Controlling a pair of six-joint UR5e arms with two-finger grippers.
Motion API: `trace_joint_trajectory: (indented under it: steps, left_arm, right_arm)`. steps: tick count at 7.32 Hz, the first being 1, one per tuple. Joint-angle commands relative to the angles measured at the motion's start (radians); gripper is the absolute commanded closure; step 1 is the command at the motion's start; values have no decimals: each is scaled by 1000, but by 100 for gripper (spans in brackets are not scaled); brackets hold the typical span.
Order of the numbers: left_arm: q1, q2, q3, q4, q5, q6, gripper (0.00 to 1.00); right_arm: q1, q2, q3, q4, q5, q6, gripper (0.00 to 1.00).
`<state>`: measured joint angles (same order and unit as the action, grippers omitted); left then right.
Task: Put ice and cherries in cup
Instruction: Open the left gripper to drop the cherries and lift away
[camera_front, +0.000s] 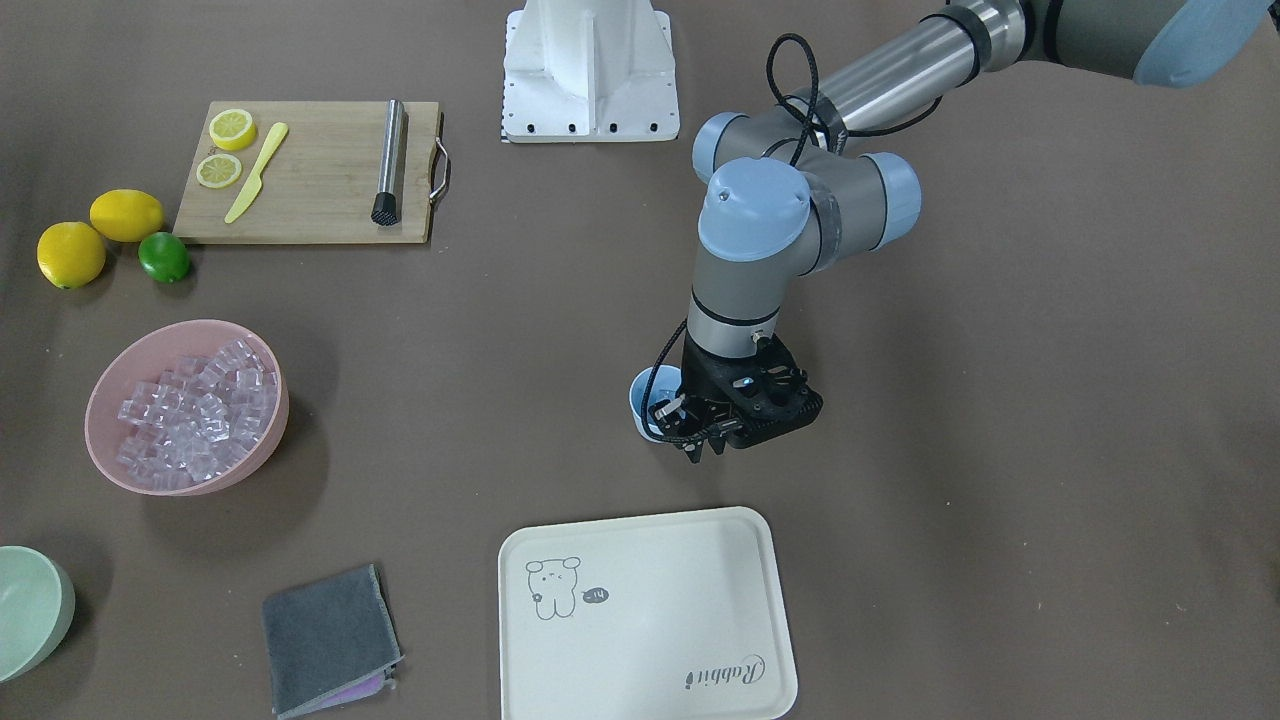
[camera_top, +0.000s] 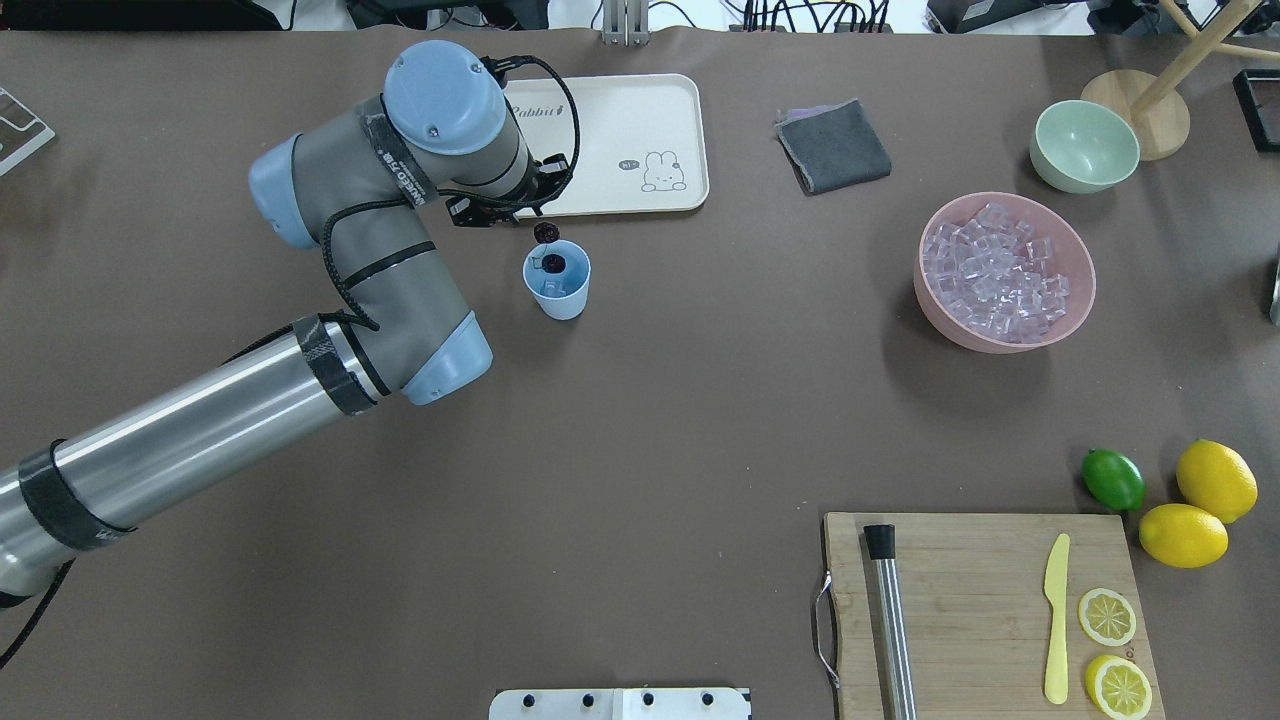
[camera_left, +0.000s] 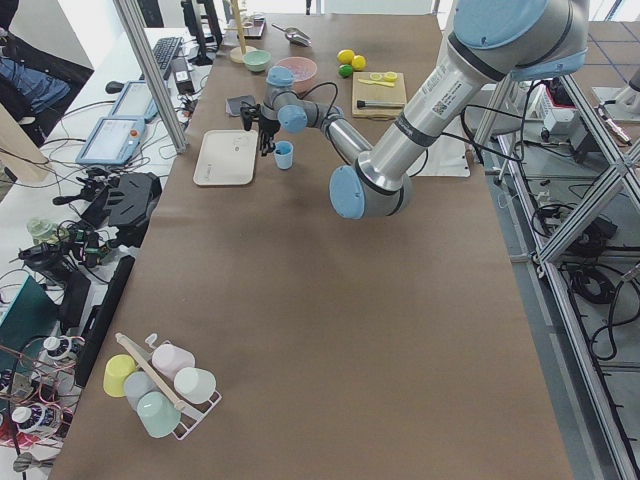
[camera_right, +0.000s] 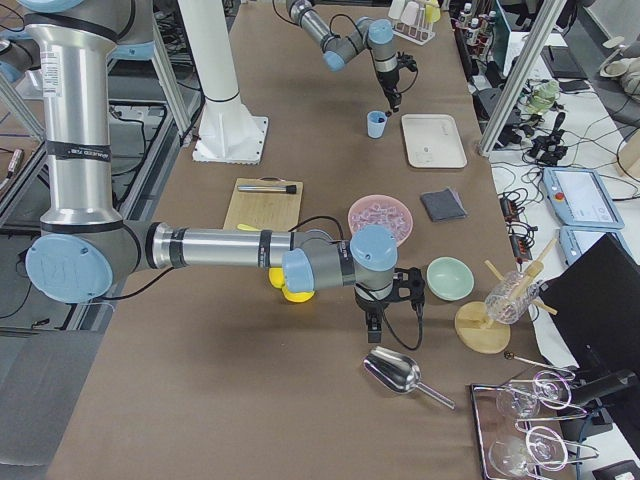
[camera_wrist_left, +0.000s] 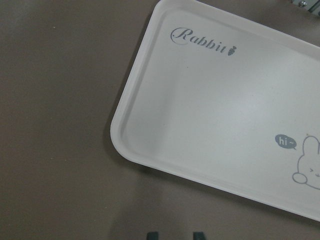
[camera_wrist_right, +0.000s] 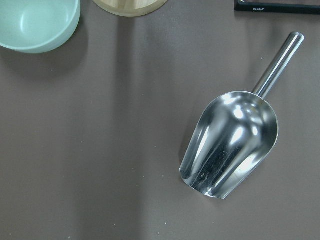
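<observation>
The light-blue cup (camera_top: 557, 283) stands on the table just in front of the white tray; in the front-facing view the cup (camera_front: 642, 398) is half hidden behind my left gripper. The dark cherries (camera_top: 551, 262) show at the cup's mouth, one inside and one (camera_top: 546, 232) above its far rim. My left gripper (camera_front: 703, 448) hangs between cup and tray. Its fingertips (camera_wrist_left: 152, 234) stand apart with a dark cherry between them. The ice (camera_top: 998, 272) is heaped in the pink bowl (camera_top: 945, 300). My right gripper (camera_right: 375, 322) hovers over a metal scoop (camera_wrist_right: 232, 142); I cannot tell its state.
The white tray (camera_top: 675, 100) lies beyond the cup. A grey cloth (camera_top: 835, 145) and a pale green bowl (camera_top: 1085, 145) lie near the pink bowl. A cutting board (camera_top: 985, 590) with a muddler, knife and lemon slices lies near the robot, with a lime (camera_top: 1113, 479) and lemons beside it.
</observation>
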<state>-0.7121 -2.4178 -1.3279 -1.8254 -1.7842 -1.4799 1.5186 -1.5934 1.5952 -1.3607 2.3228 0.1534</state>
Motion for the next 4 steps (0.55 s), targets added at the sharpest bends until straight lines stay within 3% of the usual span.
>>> trace_joint_trajectory:
  steps: [1,2,4]
  left_arm:
    - [-1,-26,26,-2,0,1,18]
    - [3,-30,24,0,-1,1,13]
    - [34,-29,22,0,3,1,14]
  right_arm:
    - [0,-2,-3,0,-2,0,0]
    - [0,0,-6,0,-3,-2,0]
    - [0,0,-9,0,-3,-2,0]
